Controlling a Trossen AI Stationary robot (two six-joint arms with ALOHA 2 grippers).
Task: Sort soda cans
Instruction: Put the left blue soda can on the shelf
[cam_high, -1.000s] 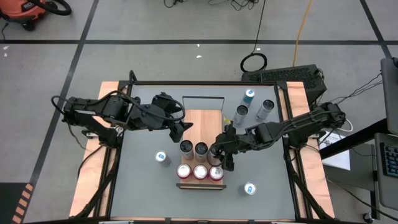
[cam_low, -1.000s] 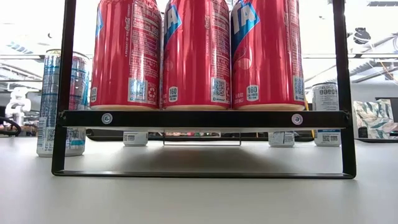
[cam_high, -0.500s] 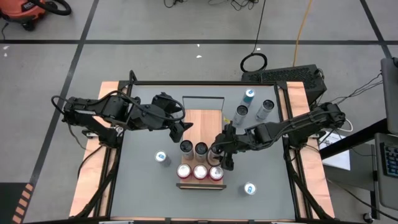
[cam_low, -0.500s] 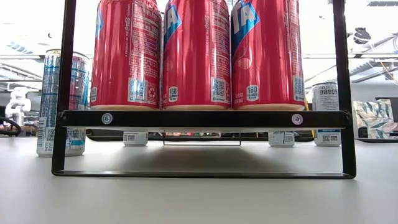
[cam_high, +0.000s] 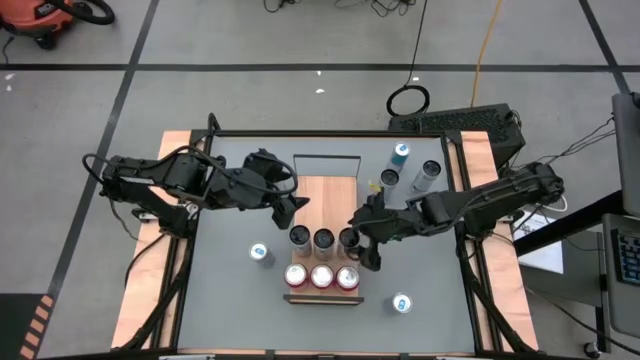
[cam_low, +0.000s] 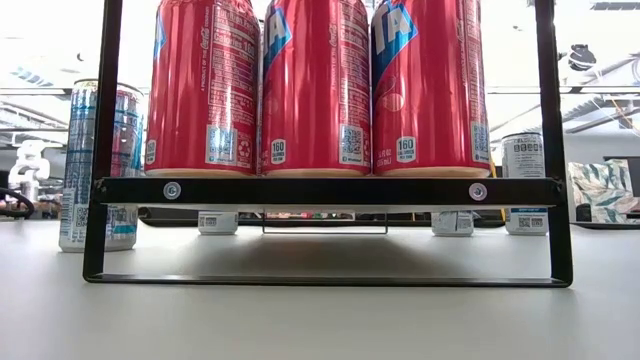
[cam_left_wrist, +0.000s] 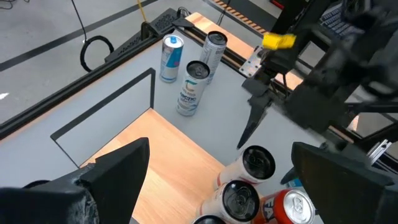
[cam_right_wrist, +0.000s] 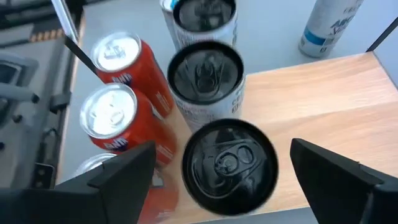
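High view: a light wooden board (cam_high: 325, 195) lies on the grey table (cam_high: 230, 300), with a black metal frame (cam_high: 322, 297) at its near edge. Three red cans with silver tops (cam_high: 321, 276) stand in a row at the near end of the board; just behind them stands a row of three silver-grey cans with dark tops (cam_high: 323, 239). The right gripper (cam_high: 366, 243) sits at the right end of that grey row, fingers spread wide around the rightmost can, not pinching it. The left gripper (cam_high: 293, 206) hovers over the far left part of the board, fingers open, holding nothing. A slim blue can with a pale top (cam_high: 260, 254) stands on the table left of the board, a second blue can (cam_high: 401, 303) near right, and a third blue can (cam_high: 401, 153) far right beside two more silver-grey cans (cam_high: 427, 175). Low view: the three red cans fill the frame's shelf side by side; one blue can shows at left behind the frame post. Left wrist view: own fingers wide apart; the right arm reaches toward the grey cans on the board. Right wrist view: open fingers flank a dark-topped can, the other two grey cans in line beyond it, the red cans alongside.
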